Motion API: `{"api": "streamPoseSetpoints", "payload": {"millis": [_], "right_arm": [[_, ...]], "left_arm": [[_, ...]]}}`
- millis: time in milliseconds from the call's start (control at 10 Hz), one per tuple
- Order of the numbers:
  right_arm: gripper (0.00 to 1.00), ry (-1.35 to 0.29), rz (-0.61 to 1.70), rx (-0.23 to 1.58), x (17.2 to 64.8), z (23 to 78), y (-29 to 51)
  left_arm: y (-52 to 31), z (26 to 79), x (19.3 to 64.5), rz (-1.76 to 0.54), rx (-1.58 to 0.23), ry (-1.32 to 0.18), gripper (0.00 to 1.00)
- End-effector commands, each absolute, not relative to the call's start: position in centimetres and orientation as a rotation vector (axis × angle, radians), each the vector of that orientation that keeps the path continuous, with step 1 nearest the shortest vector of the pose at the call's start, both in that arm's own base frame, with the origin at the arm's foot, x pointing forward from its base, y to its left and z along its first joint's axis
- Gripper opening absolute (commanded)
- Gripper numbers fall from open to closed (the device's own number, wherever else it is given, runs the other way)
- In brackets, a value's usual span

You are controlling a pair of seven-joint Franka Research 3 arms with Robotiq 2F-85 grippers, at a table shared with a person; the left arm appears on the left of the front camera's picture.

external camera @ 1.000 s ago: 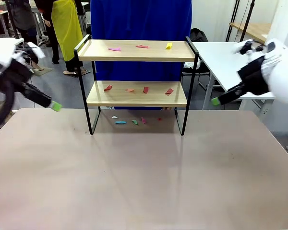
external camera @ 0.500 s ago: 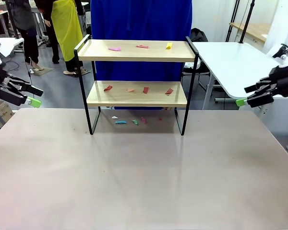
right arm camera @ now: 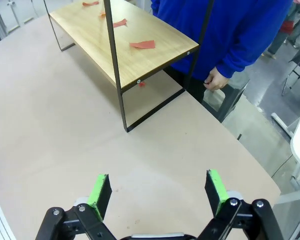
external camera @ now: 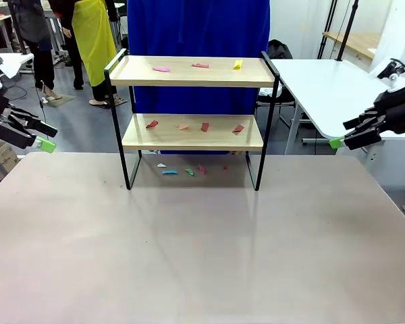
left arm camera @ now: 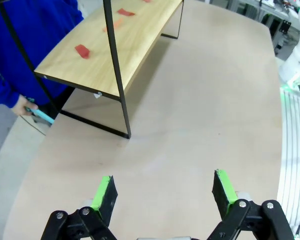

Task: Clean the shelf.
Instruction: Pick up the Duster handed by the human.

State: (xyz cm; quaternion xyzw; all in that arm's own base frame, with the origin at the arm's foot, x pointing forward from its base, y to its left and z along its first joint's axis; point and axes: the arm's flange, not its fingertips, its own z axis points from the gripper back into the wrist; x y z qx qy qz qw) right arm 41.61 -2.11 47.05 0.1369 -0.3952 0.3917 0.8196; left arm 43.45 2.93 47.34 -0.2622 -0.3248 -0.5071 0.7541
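The shelf [external camera: 192, 71] stands at the table's far middle, two light wood boards in a thin black frame. Small paper scraps lie on its top board [external camera: 161, 69], on its lower board [external camera: 204, 126] and on the table under it [external camera: 170, 171]. My left gripper [external camera: 46, 144] hovers open at the far left edge, well away from the shelf. My right gripper [external camera: 336, 142] hovers open at the far right. In the left wrist view the open gripper [left arm camera: 163, 192] faces the shelf's lower board [left arm camera: 110, 45]. The right wrist view has the open gripper [right arm camera: 157, 192] facing the lower board [right arm camera: 125, 42].
A person in a blue top [external camera: 199, 27] stands right behind the shelf, one hand [right arm camera: 215, 79] hanging by the table edge. The beige table [external camera: 202, 256] spreads wide in front. A white table [external camera: 324, 84] stands at the back right.
Both arms swung outward and back from a second ago, away from the shelf, then nearly stopped. The scraps and the shelf have not moved.
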Motion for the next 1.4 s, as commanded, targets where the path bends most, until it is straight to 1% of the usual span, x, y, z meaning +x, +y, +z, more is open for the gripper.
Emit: {"api": "streamPoseSetpoints", "payload": {"millis": [0, 100, 200, 400, 600, 800, 1000, 1300], "right_arm": [[1.0, -0.877, 0.813, 0.335, 43.7, 47.2, -4.8], [1.0, -0.918, 0.813, 0.379, 45.7, 47.0, -7.5], [1.0, -0.978, 0.869, 0.417, 47.1, 46.3, -9.7], [1.0, -1.04, 0.916, 0.513, 48.6, 45.0, -12.7], [1.0, -1.074, 0.951, 0.626, 50.4, 44.3, -14.8], [1.0, -1.11, 0.919, 0.642, 52.1, 44.1, -16.7], [1.0, -1.137, 0.906, 0.676, 52.8, 44.0, -18.0], [1.0, -1.153, 0.889, 0.685, 53.4, 44.3, -18.9]], "left_arm": [[4.8, 46.8, 45.7, -1.087, -0.621, -0.758, 1.0], [6.9, 46.4, 47.5, -1.103, -0.681, -0.786, 1.0], [8.5, 45.6, 48.8, -1.154, -0.736, -0.83, 1.0], [10.8, 44.6, 51.2, -1.231, -0.757, -0.973, 1.0], [12.8, 44.4, 53.2, -1.324, -0.805, -1.079, 1.0], [14.8, 44.2, 55.4, -1.34, -0.866, -1.141, 1.0], [16.6, 43.8, 56.1, -1.332, -0.911, -1.204, 1.0], [18.0, 43.5, 57.1, -1.324, -0.941, -1.209, 1.0]]}}
